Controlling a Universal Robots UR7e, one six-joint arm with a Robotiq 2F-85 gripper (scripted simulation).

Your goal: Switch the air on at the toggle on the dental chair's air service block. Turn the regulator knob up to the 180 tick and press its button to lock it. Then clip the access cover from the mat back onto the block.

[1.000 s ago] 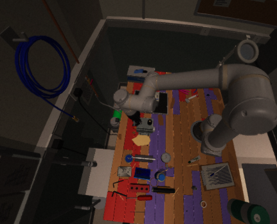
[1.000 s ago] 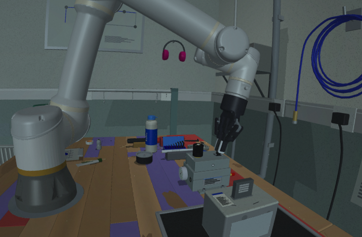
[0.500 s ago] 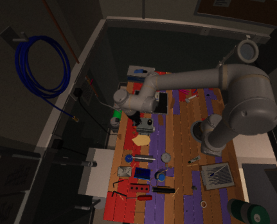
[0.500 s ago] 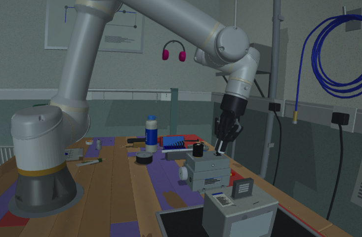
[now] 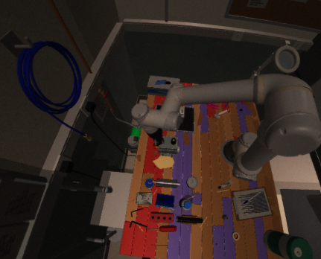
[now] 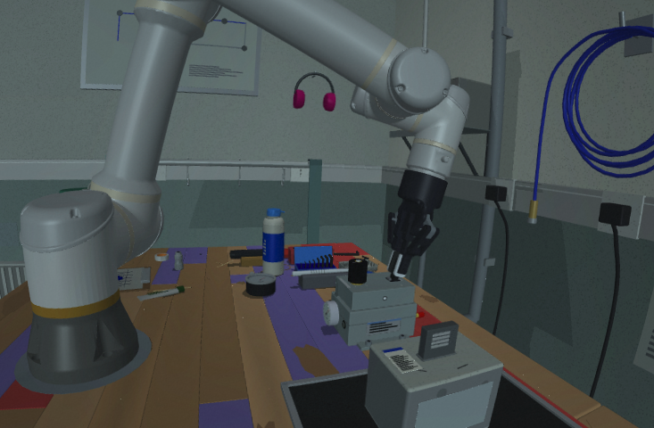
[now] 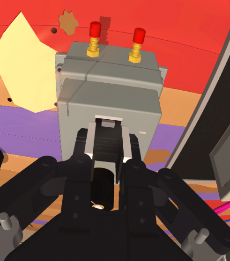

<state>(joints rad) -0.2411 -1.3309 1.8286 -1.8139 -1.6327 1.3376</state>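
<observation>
The toggle [image 6: 392, 277] stands on top of the grey air service block [image 6: 374, 308], at its right end. My gripper [image 6: 396, 272] comes down on it from above and is closed on the toggle [image 7: 108, 123]. The black regulator knob [image 6: 358, 270] stands on the block's left end, and in the wrist camera it shows under my fingers [image 7: 102, 188]. Two red-capped brass fittings [image 7: 94, 39] stick out of the block's far side. The grey access cover [image 6: 432, 378] with a slotted tab sits on the black mat [image 6: 327, 398] near the bench's front.
A blue-and-white bottle [image 6: 273, 241] stands behind the block, with a black gauge [image 6: 260, 284] in front of it. A blue toothed rack [image 6: 313, 257] lies further back. A yellow paper scrap [image 7: 25, 65] lies beside the block. A blue hose coil [image 6: 615, 96] hangs on the wall.
</observation>
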